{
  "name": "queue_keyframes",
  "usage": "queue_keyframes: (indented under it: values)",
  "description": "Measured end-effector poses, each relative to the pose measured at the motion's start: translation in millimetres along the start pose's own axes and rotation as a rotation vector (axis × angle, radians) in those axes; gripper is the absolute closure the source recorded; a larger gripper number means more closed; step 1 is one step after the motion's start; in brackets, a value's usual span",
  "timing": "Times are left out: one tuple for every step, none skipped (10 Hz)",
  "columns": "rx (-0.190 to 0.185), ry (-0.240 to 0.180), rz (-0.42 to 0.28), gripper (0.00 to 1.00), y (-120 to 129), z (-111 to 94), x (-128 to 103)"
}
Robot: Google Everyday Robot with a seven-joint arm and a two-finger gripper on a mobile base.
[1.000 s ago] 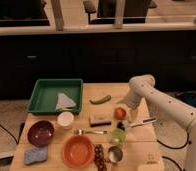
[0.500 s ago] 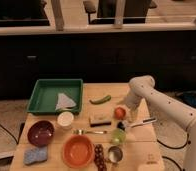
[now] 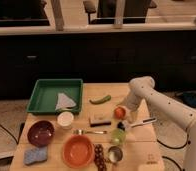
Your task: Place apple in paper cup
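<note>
The apple is a small orange-red fruit on the wooden table, right of centre. My gripper hangs from the white arm that reaches in from the right, and it is right at the apple's upper right side. I cannot tell whether it touches the apple. The paper cup is small and white and stands upright to the left of the apple, just below the green tray.
A white cloth lies in the tray. On the table are a green pepper, a dark bar, a fork, a yellow-green pear, a white-handled tool, a metal cup, an orange bowl, a maroon bowl and a blue sponge.
</note>
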Motion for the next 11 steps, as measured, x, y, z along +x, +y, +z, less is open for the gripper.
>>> queue_keyframes:
  values:
    - [-0.001,-0.001,-0.003,0.20,0.7,0.5,0.0]
    - [-0.003,-0.002,-0.006,0.20,1.1,1.3,-0.2]
    - [-0.005,-0.003,-0.011,0.20,1.0,2.1,-0.6]
    - [-0.005,-0.003,-0.015,0.20,1.4,2.6,-0.7]
    - [-0.009,-0.003,-0.026,0.20,2.4,3.1,-1.3]
    - [-0.011,-0.005,-0.043,0.20,2.7,3.7,-2.3]
    - [-0.014,-0.004,-0.048,0.20,3.0,4.1,-2.5]
    - [-0.014,-0.002,-0.053,0.20,3.6,2.9,-3.1]
    - [-0.010,0.001,-0.062,0.20,1.7,0.1,-4.8]
    - [-0.007,0.004,-0.066,0.20,0.6,-0.9,-5.4]
    - [-0.001,0.011,-0.078,0.20,-2.5,-4.1,-6.3]
